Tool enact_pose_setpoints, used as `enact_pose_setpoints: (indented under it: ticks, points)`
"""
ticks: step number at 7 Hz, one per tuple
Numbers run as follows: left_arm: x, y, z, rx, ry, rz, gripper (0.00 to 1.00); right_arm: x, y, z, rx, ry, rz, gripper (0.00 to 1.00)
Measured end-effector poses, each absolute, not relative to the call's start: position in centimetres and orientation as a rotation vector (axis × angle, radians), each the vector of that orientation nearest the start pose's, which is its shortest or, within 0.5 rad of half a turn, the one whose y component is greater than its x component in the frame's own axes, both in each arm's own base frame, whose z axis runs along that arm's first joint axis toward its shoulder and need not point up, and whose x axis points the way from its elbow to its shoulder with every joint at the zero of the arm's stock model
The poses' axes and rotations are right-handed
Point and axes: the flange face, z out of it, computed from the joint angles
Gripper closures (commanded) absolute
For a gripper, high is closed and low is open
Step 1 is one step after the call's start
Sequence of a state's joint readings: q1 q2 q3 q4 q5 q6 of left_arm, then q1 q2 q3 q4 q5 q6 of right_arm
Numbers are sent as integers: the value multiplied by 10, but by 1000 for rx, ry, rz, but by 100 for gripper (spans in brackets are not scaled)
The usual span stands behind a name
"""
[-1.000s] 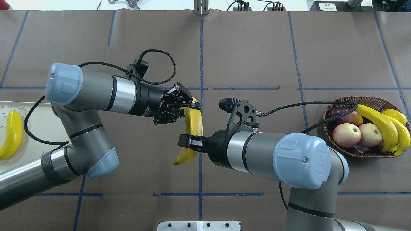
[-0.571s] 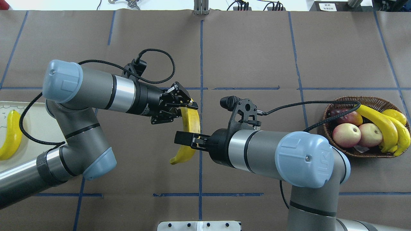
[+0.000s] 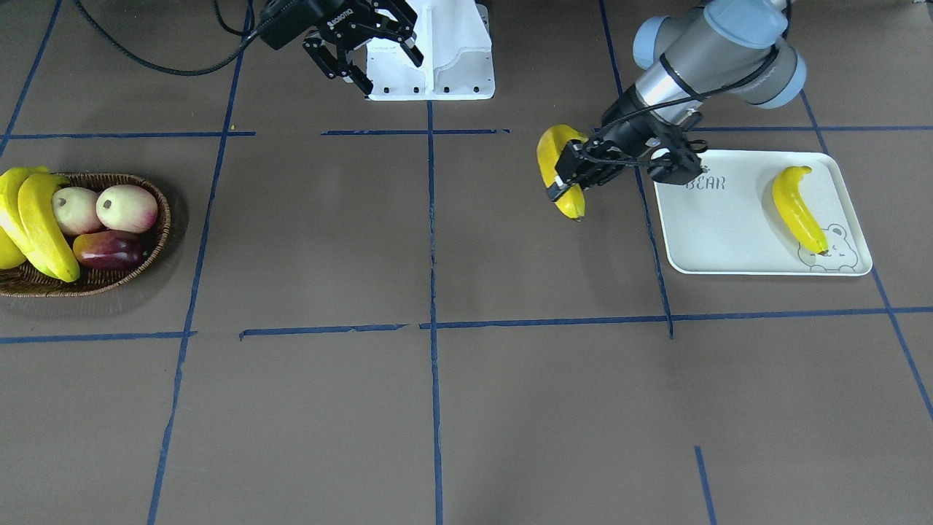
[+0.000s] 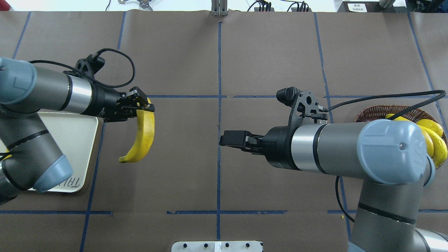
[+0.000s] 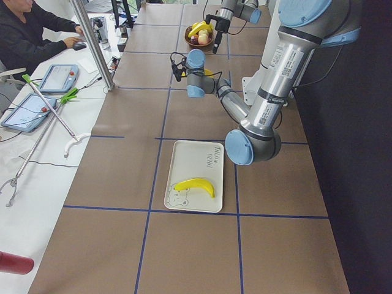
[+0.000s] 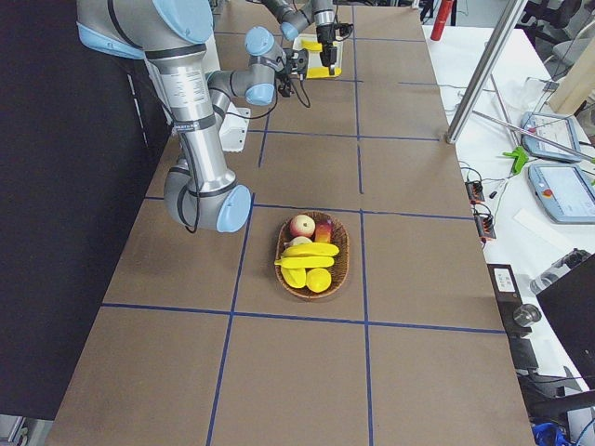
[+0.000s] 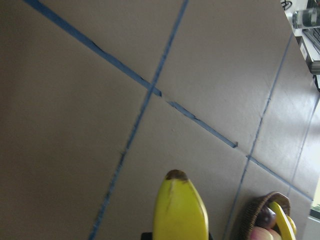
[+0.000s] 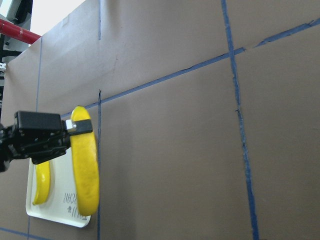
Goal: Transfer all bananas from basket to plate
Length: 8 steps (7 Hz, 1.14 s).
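Brown paper crossed by blue tape lines covers the worktop (image 4: 273, 52). In the overhead view, the flat pale white rectangular plate (image 4: 78, 140) lies at nine o'clock, partly under the left arm. The front-facing view shows one long bright-yellow banana (image 3: 798, 208) lying on it, its tip at the printed bear face. Just off the plate's three o'clock edge, the left pincer (image 4: 144, 106) is clamped on the twelve o'clock end of a second curved yellow banana (image 4: 144, 134). It holds that banana over bare paper, clear of the plate. Near the centre, the right pincer (image 4: 224, 138) points toward nine o'clock. The front-facing view shows its fingers spread apart with nothing between them. At three o'clock sits the shallow oval basket (image 4: 367, 112) of brown woven wicker, largely hidden overhead by the right arm. It holds two more long yellow bananas (image 3: 44, 226) along one side, beside two pale, red-blushed round fruits (image 3: 127, 206) and a dark red fruit (image 3: 109, 250).
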<state>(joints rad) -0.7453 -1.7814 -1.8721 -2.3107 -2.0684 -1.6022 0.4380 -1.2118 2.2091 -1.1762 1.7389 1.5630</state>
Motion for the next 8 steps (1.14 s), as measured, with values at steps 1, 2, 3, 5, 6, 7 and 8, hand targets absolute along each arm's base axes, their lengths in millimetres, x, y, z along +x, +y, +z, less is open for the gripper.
enact_pose_setpoints:
  ticks: [1,2,3,5,6,7,8]
  points:
    - [309,-417,374,61,1191,-315,100,-364,-320,166,157,-1358,248,0]
    - [277,-399,428,91,1084,-279,100,-348,-329,182,151,-1329,257,0]
    - [251,-388,472,124,989,-249,100,-337,-335,197,149,-1305,269,0]
    - [225,-388,533,168,854,-241,92,-325,-343,213,151,-1278,290,0]
    - [222,-392,552,179,811,-253,48,-324,-344,215,152,-1274,294,0]
    - [222,-395,563,184,786,-262,0,-323,-345,216,154,-1272,296,0]
    - [221,-397,567,185,778,-266,0,-322,-345,216,155,-1272,298,0]
